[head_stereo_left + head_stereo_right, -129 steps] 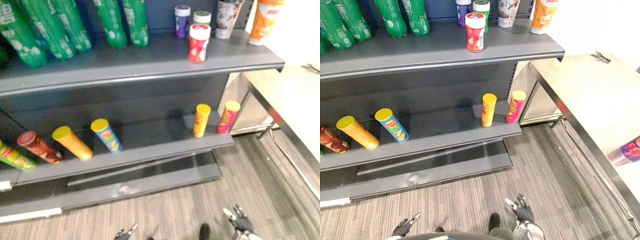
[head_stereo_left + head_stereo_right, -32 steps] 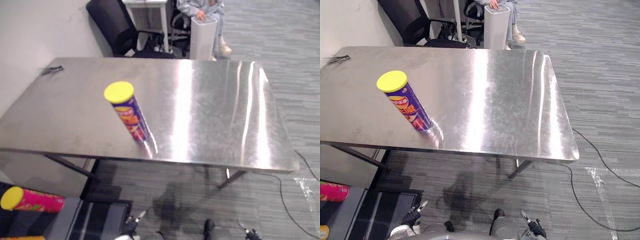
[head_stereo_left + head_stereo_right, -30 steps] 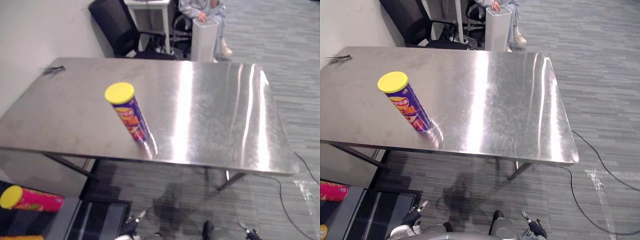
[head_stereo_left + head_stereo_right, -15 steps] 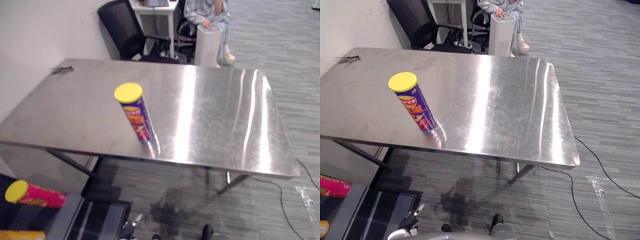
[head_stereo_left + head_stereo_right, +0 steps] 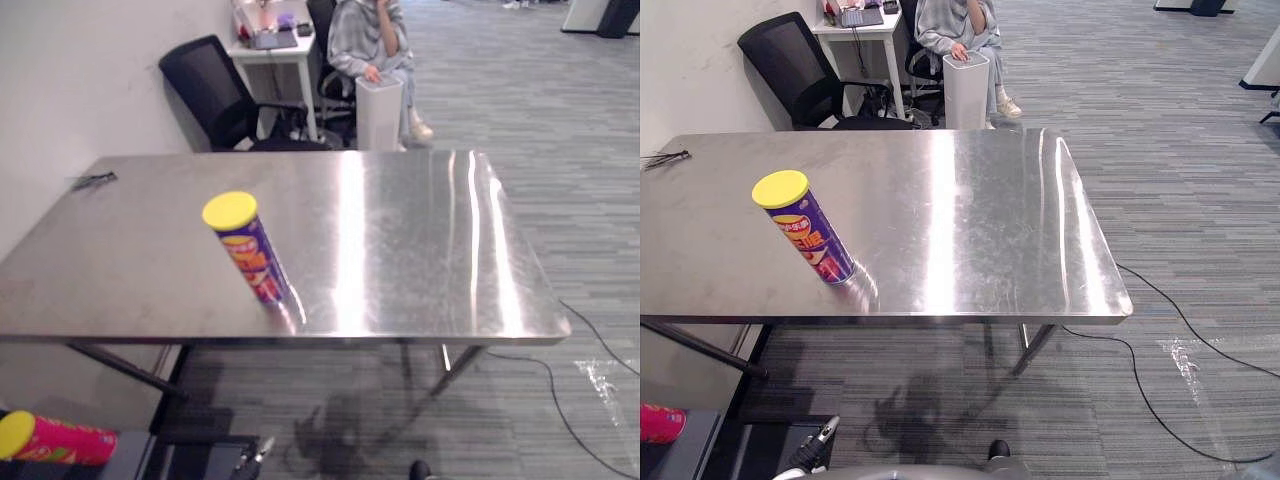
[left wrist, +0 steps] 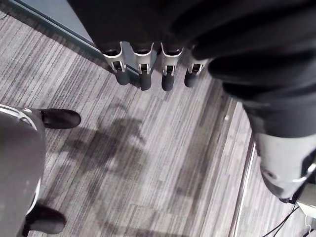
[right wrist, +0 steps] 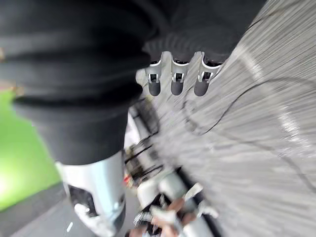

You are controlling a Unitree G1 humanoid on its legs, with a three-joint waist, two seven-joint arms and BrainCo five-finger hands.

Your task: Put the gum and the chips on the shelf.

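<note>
The chips can (image 5: 250, 250) stands left of the middle of the frame on the shiny table (image 5: 430, 260), and nothing touches it. The left hand (image 6: 142, 66) hangs low over the floor and the right hand (image 7: 176, 79) is up at about table height, fingers loose, both holding nothing. I think the step is fetching the chips, so next a hand must rise over the table edge, wrap around the can and not tip it.

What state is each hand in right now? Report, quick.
Left hand: open, fingers straight, holding nothing.
Right hand: open, fingers relaxed, holding nothing.
</note>
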